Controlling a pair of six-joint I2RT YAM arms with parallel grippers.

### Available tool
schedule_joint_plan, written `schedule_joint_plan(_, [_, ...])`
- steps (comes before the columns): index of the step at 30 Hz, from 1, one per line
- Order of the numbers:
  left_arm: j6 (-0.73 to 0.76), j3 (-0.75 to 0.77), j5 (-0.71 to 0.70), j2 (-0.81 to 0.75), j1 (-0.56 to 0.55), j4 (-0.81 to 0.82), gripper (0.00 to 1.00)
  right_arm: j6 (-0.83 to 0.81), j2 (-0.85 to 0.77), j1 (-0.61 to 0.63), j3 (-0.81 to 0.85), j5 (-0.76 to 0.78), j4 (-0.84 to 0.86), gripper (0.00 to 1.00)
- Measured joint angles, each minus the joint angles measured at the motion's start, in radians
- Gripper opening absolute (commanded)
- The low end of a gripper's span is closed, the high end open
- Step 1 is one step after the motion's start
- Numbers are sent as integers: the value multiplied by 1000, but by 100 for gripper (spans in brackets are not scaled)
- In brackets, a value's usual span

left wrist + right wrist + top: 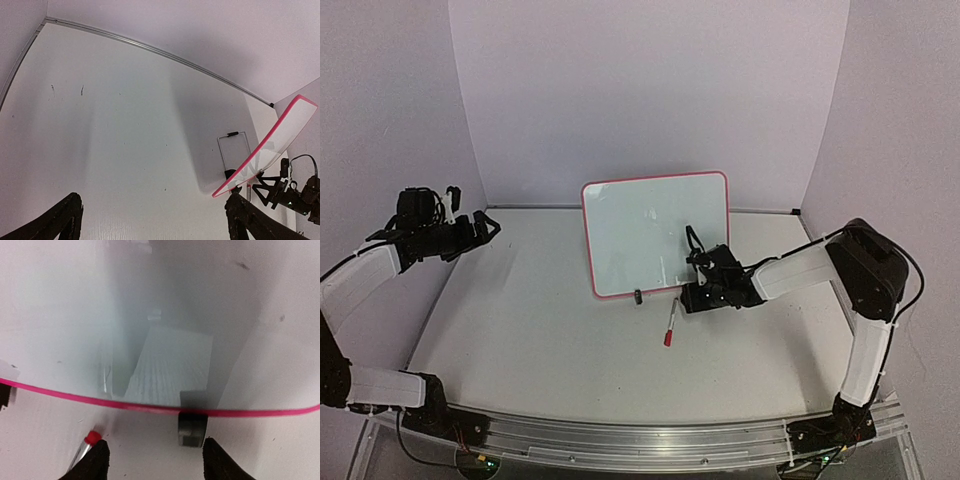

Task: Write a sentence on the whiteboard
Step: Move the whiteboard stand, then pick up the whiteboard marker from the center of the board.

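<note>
Tabletop (540,330): white, matte, lightly scuffed.

The whiteboard (655,235) stands near the middle of the tabletop, propped upright and leaning back. It is a rectangle with rounded corners and a thin red-pink frame. Its face is glossy and shows reflections. Whether writing is on it cannot be told from here. A small black clip foot (192,429) grips the lower edge, and a thin wire loop (234,150) sits behind the board.

A slim marker (669,325) with a pale barrel and two red ends lies flat on the tabletop, just in front of the board's lower edge.

The right end effector (155,462) is low at the board's lower right corner, its dark fingers apart with nothing between them. The marker lies just beside one finger.

The left end effector (483,226) is raised at the far left, well apart from the board, fingers spread wide and empty.
</note>
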Motion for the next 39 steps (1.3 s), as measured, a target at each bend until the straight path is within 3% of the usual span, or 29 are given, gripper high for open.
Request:
schedule_joint_plan(5, [0, -11, 0, 0, 0, -1, 100, 86, -94, 11, -54, -7, -62, 68])
schedule_joint_plan(11, [8, -23, 3, -5, 0, 0, 100, 226, -182, 14, -58, 7, -188, 60])
schedule_joint_plan(15, [9, -45, 11, -11, 0, -1, 99, 326, -181, 43, 43, 9, -356, 57])
schedule_joint_plan(23, [2, -70, 33, -50, 0, 0, 99, 472, -89, 124, 254, 5, -546, 49])
schedule_joint_plan(39, [-4, -99, 80, -50, -1, 2, 98, 511, 128, 174, 467, 24, -721, 34])
